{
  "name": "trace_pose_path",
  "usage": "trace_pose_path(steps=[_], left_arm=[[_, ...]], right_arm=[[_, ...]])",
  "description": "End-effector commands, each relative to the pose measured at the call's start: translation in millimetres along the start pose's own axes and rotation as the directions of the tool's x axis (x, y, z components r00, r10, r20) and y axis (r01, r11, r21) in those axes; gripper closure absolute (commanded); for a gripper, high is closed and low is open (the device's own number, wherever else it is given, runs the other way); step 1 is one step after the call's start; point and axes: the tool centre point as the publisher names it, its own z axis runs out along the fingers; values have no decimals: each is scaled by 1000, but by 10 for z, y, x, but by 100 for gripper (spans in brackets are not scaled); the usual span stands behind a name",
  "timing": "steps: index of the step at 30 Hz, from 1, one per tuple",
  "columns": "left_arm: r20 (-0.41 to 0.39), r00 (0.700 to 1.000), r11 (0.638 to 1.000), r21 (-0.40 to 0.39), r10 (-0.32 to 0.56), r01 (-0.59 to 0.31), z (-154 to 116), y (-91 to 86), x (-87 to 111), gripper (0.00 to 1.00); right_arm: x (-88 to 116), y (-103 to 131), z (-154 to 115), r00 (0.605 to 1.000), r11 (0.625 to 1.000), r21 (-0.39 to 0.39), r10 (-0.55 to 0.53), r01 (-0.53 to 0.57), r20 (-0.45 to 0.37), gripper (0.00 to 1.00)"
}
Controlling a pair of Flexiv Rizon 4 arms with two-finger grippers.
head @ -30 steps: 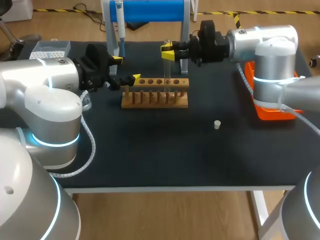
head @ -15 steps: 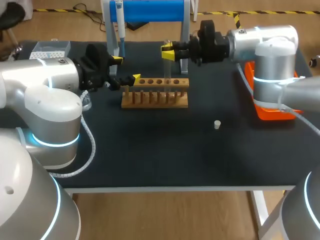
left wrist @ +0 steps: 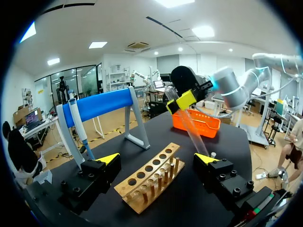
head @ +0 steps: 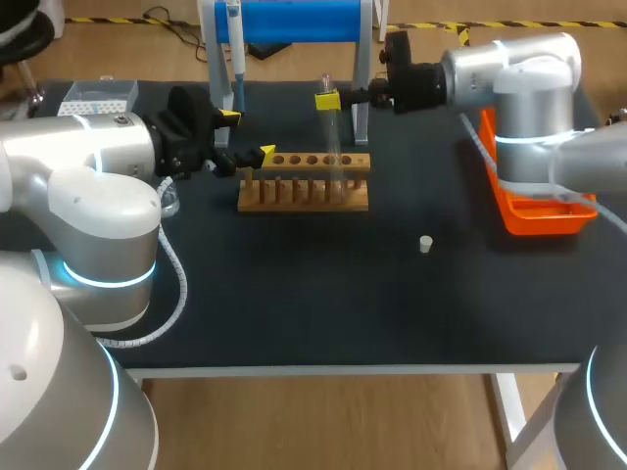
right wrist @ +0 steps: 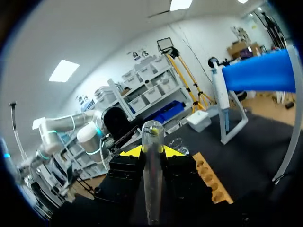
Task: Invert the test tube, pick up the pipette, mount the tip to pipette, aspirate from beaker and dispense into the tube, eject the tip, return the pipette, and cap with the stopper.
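I judge I am on the first step, turning the test tube (head: 331, 147) over; nothing further down the list looks begun. The pipette (head: 235, 49) hangs on the blue stand (head: 294, 20) behind the wooden rack (head: 304, 196), and the stopper (head: 425, 244) lies on the table in front of the rack and to its right, well apart from it. My right gripper (head: 327, 100) is clamped on the tube near its upper end, a yellow fingertip on either side. The tube hangs above the rack, slightly tilted, its lower end in the air, clear of the pegs. I cannot tell which end is the open one. My right arm comes in behind the rack's right end with its wrist held level, fingers pointing sideways across the rack. My left gripper (head: 247, 135) sits just beside the rack's left end, fingers wide apart and holding nothing, the rack lying ahead of them. The next move calls for turning the tube further over, then lowering it straight into a hole — a slanted entry could catch the rim or nudge the rack.
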Motion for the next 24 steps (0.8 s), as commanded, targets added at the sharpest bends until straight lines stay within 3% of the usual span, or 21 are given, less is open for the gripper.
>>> trace_pose_path(steps=[1,7,22,24], left_arm=[[-2,1000,1000,4,0,0,10,12,-3,0],[-2,1000,1000,4,0,0,10,12,-3,0],[-2,1000,1000,4,0,0,10,12,-3,0],[-2,1000,1000,4,0,0,10,12,-3,0]], right_arm=[[56,-16,-40,953,954,20,297,-299,66,100],[133,-106,-100,900,907,-39,420,-418,114,100],[133,-106,-100,900,907,-39,420,-418,114,100],[139,-175,-98,884,888,-18,459,-460,91,100]])
